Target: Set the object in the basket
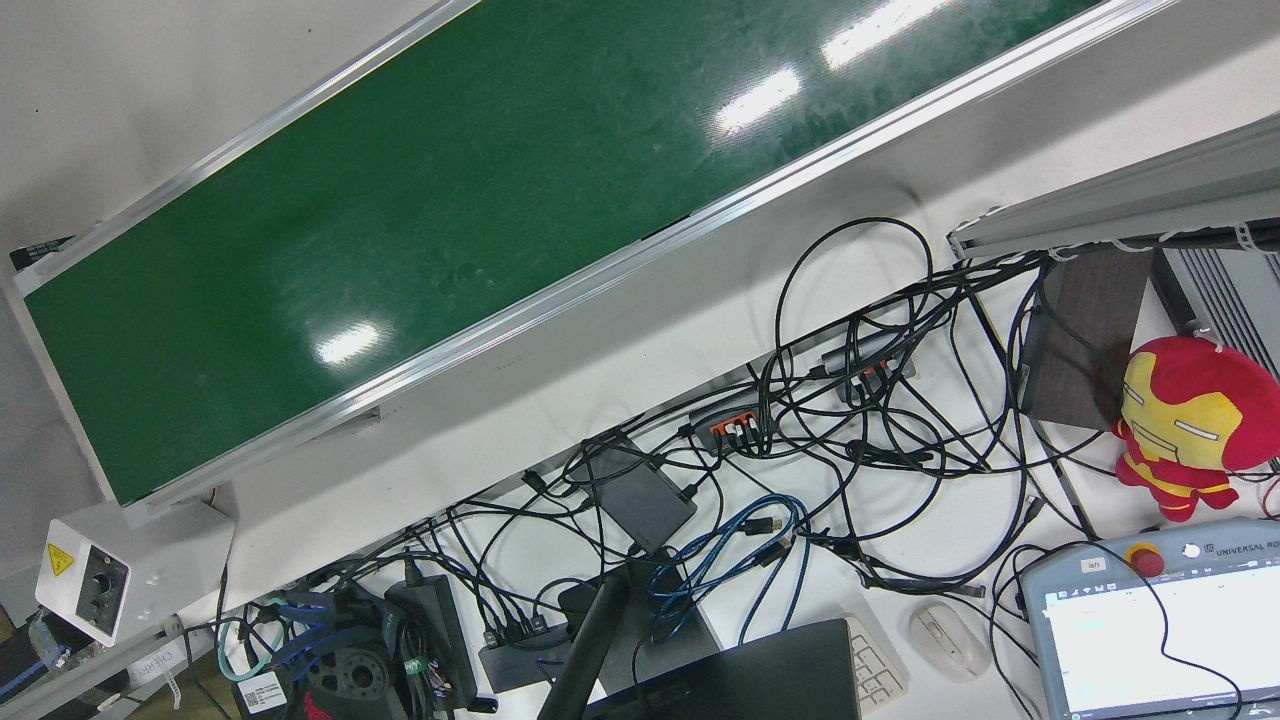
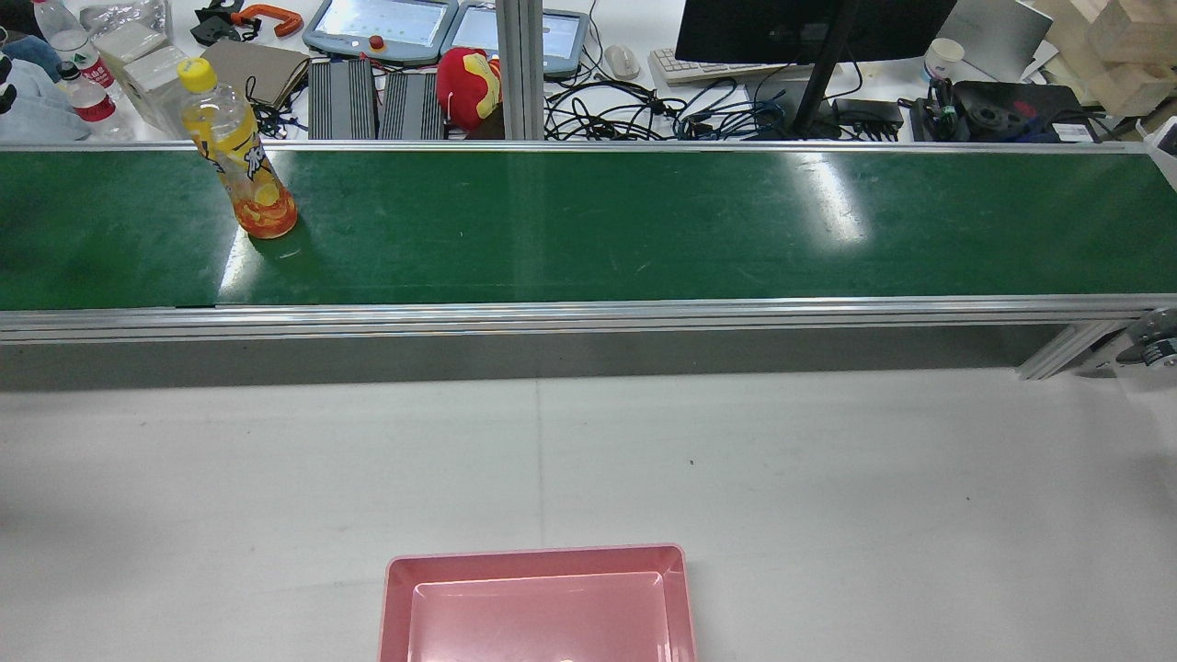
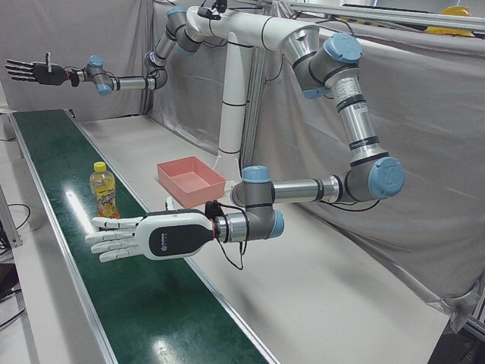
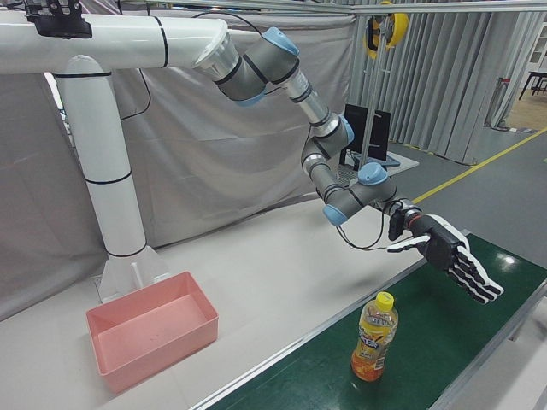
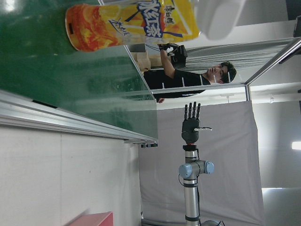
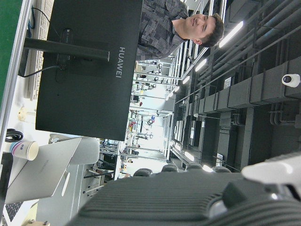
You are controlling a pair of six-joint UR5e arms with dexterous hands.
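- Rear view first: we've got a long green conveyor belt [image 2: 588, 230] running across, a white table [image 2: 736, 460] on the near side of it, and the pink basket [image 2: 395, 607] sitting empty at the table's near edge.
- The orange drink bottle [image 2: 241, 161] stands upright on the belt, toward the left in that view, well apart from the basket.
- Grey curtains [image 3: 424, 152] hang behind the arms in the left-front view.
- The left hand [image 3: 144, 236] is held out flat over the belt near the bottle, fingers straight and spread, holding nothing and touching nothing.
- The right hand [image 3: 34, 72] is way down the far end of the belt, up in the air, fingers also spread wide and empty.
- The rear view shows just the left hand's fingertips at its far left edge; both only turn up whole in the corner cameras.
- The front view gives us only belt plus a desk with tangled cables [image 1: 850, 400] and a red plush toy [image 1: 1185, 420].
- The left hand view has the bottle close up; the blurry white bit by its cap might be a fingertip, but we can't tell.
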